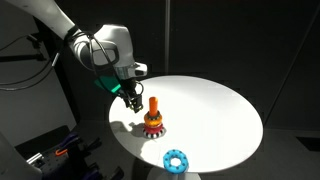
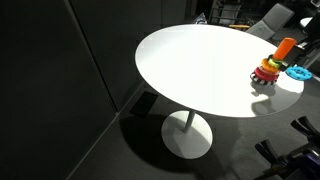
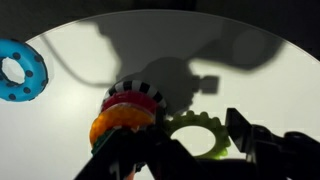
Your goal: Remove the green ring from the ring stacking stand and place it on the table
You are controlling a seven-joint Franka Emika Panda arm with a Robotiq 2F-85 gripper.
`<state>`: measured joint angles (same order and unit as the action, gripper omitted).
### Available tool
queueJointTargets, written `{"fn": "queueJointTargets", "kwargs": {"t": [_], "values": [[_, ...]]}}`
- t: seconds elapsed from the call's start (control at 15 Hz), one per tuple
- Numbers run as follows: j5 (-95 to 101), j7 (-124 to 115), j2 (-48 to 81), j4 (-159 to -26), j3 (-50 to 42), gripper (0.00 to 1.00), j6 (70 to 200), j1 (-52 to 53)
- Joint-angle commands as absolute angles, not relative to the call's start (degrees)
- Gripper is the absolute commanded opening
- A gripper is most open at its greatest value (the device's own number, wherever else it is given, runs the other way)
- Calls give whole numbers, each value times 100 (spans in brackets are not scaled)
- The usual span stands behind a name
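The ring stacking stand stands on the round white table, its orange peg above red, yellow and dark rings. It also shows in an exterior view and at the lower left of the wrist view. My gripper hangs just beside the stand at about peg-top height. In the wrist view the green ring lies flat between my two fingers, off the peg and right beside the stand. Both fingers press on its outer edge. The table shows through its hole.
A separate light-blue dotted ring lies on the table near its edge, at the far left of the wrist view and beside the stand in an exterior view. Dark floor and equipment surround the table.
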<state>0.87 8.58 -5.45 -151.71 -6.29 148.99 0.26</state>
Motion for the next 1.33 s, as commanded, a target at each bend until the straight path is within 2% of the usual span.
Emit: {"fn": "queueJointTargets", "kwargs": {"t": [0.0,0.33,0.4,0.47,0.53,0.67,1.27], "values": [[-69,1001,-85,-14831,-547,38,14769,-73],[63,846,334,-14648,-486,38,14927,-121],[94,816,395,-14615,-480,49,14931,-125],[107,806,440,-14587,-475,88,14920,-130],[140,763,476,-14557,-477,89,14890,-136],[307,585,520,-14512,-502,100,14802,-134],[315,722,260,-14250,-482,100,13019,-171]]}}
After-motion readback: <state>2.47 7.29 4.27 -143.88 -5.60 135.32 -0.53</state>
